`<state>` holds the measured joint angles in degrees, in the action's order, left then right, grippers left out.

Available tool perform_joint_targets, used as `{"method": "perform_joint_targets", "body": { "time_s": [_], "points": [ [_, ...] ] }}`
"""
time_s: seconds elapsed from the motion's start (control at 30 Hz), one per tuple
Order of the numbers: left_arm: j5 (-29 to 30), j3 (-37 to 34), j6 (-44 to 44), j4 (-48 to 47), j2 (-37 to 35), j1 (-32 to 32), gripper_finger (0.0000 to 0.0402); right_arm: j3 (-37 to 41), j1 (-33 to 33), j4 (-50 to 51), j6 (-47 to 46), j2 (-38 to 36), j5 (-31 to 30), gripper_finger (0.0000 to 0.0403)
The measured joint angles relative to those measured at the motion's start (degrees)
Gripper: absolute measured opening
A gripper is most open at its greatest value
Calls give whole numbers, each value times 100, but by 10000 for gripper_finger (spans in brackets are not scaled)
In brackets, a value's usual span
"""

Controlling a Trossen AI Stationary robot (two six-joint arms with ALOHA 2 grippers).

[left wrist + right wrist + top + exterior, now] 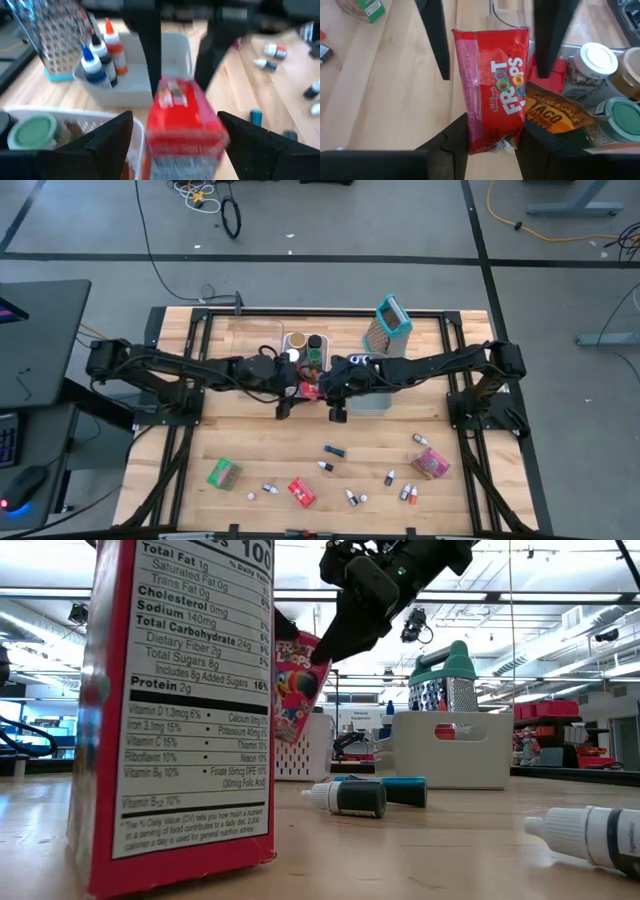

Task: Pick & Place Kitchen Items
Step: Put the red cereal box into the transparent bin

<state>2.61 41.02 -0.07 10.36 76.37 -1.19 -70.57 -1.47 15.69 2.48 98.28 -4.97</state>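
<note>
Two tools meet mid-surface: the right tool grasps a red Froot Loops cereal packet, held clear of the wooden surface beside the clear bin; the left tool, released, seems to straddle it

Grater and grey bin crowd the back; table's middle lies open.
</note>
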Motion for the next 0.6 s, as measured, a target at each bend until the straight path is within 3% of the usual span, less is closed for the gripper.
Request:
{"method": "perform_joint_targets", "body": {
  "time_s": [0.13, 0.37, 0.6],
  "points": [
    [16, 8, -114, -26, 15, 0, 280, 0, -1, -7, 77, 0, -7, 137],
    [72, 8, -309, -40, 51, 4, 209, 2, 1, -23, 97, 0, -9, 140],
    [75, 8, -466, -36, 49, 2, 155, 2, -31, -23, 40, 0, -51, 183]
  ]
}}
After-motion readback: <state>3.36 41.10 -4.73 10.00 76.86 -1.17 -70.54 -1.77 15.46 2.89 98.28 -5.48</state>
